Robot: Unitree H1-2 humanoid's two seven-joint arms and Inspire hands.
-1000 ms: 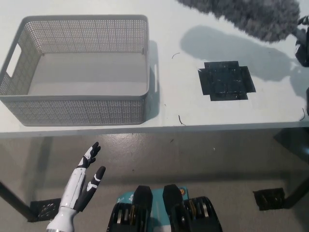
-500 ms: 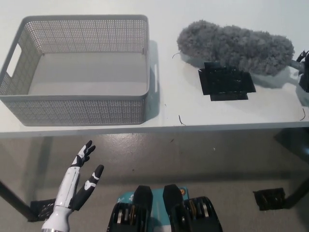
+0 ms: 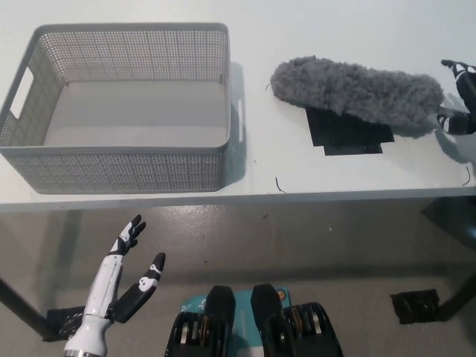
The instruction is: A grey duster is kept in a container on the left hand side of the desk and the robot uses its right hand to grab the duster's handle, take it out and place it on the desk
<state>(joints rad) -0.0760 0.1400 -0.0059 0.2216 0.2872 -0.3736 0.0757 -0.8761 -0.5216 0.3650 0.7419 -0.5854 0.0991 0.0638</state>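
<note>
Duster [image 3: 357, 92] on desk [image 3: 262, 160], R hand [image 3: 462, 97] at handle [image 3: 448, 114], L hand [image 3: 119, 286] low, spread

You're looking steeply down at a white desk [image 3: 260, 167]. The grey perforated container [image 3: 119, 169] sits on its left side with nothing in it. The grey duster [image 3: 355, 93] lies flat on the desk, well right of the container, its fluffy head covering the upper part of a black taped patch [image 3: 351, 138]. The duster's handle end [image 3: 445, 114] points to the picture's right edge, where the black right hand [image 3: 462, 97] is mostly cut off; you can't tell its grip from here. The white left hand [image 3: 123, 277] hangs below the desk's front edge at lower left, fingers spread, holding nothing.
</note>
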